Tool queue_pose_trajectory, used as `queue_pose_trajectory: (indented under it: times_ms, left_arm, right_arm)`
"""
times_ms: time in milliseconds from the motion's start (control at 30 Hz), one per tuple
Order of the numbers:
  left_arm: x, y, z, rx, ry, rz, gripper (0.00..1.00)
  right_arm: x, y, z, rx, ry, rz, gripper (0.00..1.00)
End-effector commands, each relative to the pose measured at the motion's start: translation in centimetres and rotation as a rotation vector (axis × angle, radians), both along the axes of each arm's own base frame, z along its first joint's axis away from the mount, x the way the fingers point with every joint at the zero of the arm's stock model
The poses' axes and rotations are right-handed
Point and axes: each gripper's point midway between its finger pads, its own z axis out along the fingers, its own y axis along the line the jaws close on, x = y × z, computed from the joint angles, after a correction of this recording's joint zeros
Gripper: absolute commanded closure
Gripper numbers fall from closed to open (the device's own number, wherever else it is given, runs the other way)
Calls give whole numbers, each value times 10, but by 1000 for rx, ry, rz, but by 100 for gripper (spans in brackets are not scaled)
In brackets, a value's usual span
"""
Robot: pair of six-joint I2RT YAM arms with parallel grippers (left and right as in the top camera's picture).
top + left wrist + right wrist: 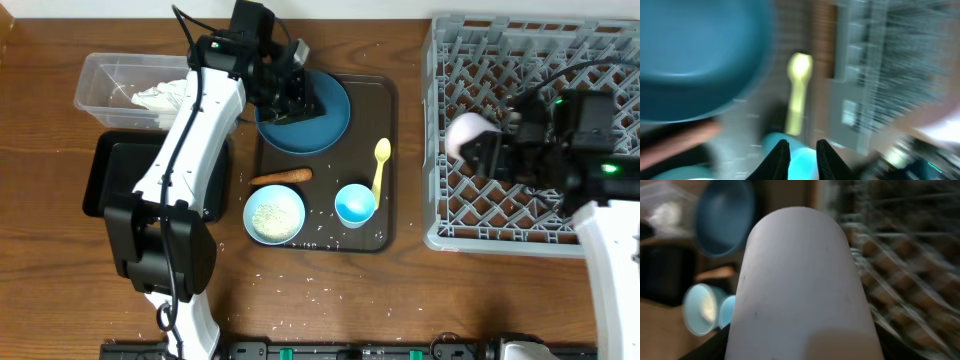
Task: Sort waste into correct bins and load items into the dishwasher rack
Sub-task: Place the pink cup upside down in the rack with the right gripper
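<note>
Right hand (478, 142) holds the small pink cup (461, 133) over the dishwasher rack (600, 60); left hand (303, 100) hovers above the dark-blue plate (335, 122).

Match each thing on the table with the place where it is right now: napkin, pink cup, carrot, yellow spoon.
Things:
1. napkin
2. pink cup
3. carrot
4. yellow spoon

Places:
A. between the blue plate and the bowl
B. in the clear tub
C. beside the light-blue cup
D. in the right claw, over the rack

Pairs: 1-B, 2-D, 3-A, 4-C
</note>
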Motion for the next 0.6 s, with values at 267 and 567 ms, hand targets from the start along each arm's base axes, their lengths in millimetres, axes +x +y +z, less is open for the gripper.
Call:
queue_pose_trajectory:
  times_ms: [267,567]
  left_arm:
    - [14,55,-26,375,-65,108,75]
    - [12,56,-29,378,-56,106,75]
  right_arm:
    - [-49,-47,-2,-305,242,-120,45]
    - [-18,-34,-57,-284,391,-38,45]
